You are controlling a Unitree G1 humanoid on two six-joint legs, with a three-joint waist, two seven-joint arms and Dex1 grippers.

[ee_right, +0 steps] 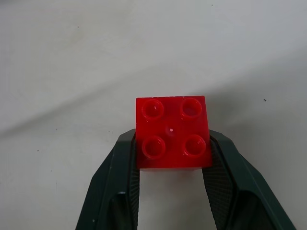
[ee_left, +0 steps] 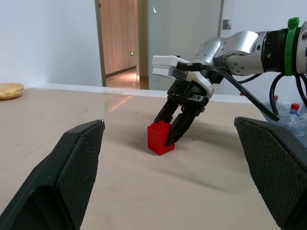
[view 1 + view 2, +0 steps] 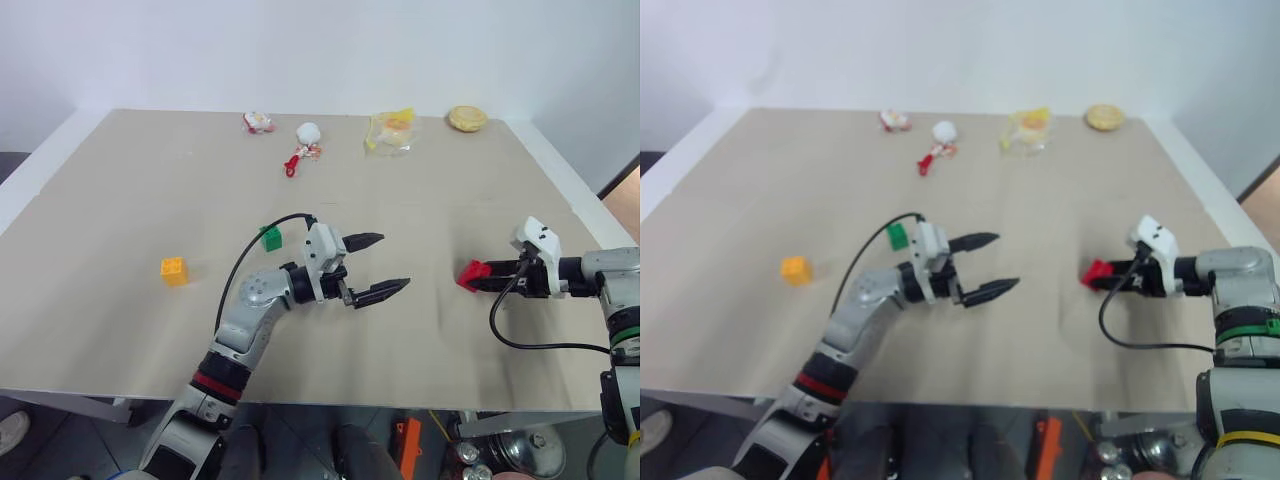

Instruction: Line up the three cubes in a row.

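While the right pincer (image 1: 172, 163) clamps the red cube (image 1: 172, 133) on the desk (image 3: 120, 180), the left pincer (image 3: 383, 264) gapes, green cube (image 3: 271, 237) at its nine o'clock, yellow cube (image 3: 174, 271) farther.

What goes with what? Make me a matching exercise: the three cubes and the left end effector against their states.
Things:
1. red cube
2. green cube
3. yellow cube
4. left end effector

States:
A. open, holding nothing
B. alone near the table's left side
C. clamped in the right end effector
D. just behind the left wrist

Pairs: 1-C, 2-D, 3-B, 4-A
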